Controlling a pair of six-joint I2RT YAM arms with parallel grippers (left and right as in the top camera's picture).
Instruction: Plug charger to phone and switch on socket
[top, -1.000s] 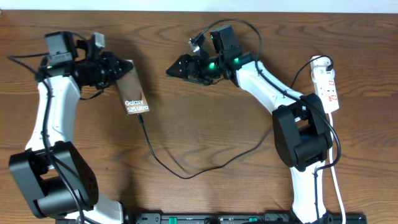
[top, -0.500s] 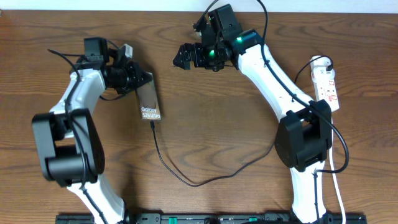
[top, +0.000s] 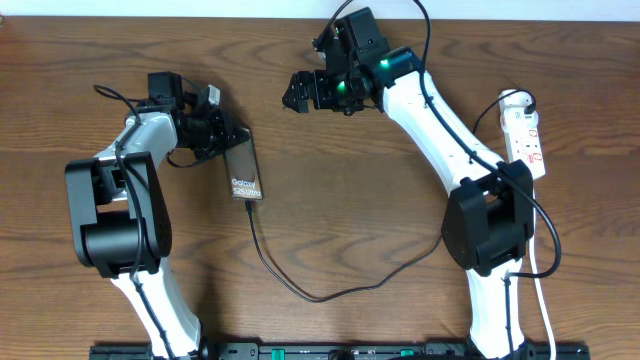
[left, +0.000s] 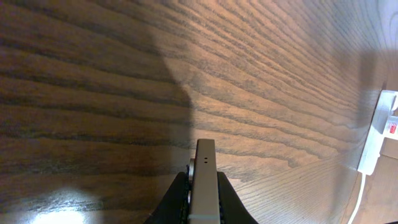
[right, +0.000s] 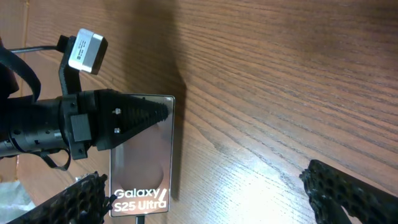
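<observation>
The phone (top: 246, 174), a dark slab with white "Galaxy S25 Ultra" lettering, is held at its top end by my left gripper (top: 226, 137), which is shut on it. The charger (top: 300, 292), a thin black cable, has its plug tip in the phone's bottom end (top: 248, 206) and loops right across the table. The left wrist view shows the phone edge-on (left: 204, 155) between the fingers (left: 203, 179). My right gripper (top: 300, 92) is open and empty, above and right of the phone (right: 142, 163). The white socket (top: 526, 136) lies at the far right.
The socket also shows at the right edge of the left wrist view (left: 380, 132). Its white lead (top: 545, 300) runs down the right side past the right arm's base (top: 488, 225). The left arm's base (top: 232, 355) stands left of the phone.
My left gripper has carried the phone right and slightly down, the cable trailing along. My right gripper rose toward the far edge, then held still.
</observation>
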